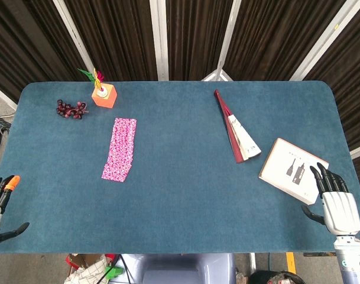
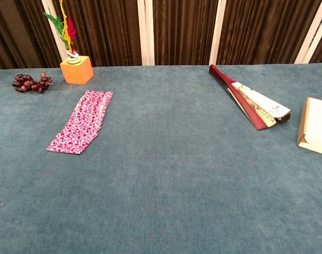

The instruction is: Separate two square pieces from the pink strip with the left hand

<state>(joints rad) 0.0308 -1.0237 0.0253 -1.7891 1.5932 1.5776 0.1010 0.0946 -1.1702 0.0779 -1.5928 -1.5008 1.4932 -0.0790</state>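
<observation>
**On the blue table: pink strip untouched, both hands at the near edge**

Left of the table's (image 1: 180, 177) middle lies the pink strip (image 1: 120, 149), flat on the blue cloth and running lengthwise away from the robot, its far end tipped slightly to the right. It shows as one unbroken piece with a small white pattern. Just beyond the strip's far end and a little to the left stands an orange block (image 1: 104, 95) with green and red feathers rising from it; further left of the strip's far end sits a dark bunch of grapes (image 1: 71, 109). Well to the right of the strip lies a half-folded fan (image 1: 236, 128) with dark red ribs, and further right still a flat beige box (image 1: 292, 168).

The left hand (image 1: 0, 207) shows at the near left corner, well apart from the strip, released, fingers spread and grasping nothing. The right hand (image 1: 335, 200) is far to the right of the strip, fingers straight and apart, fingertips over the box's right edge, holding nothing.
</observation>
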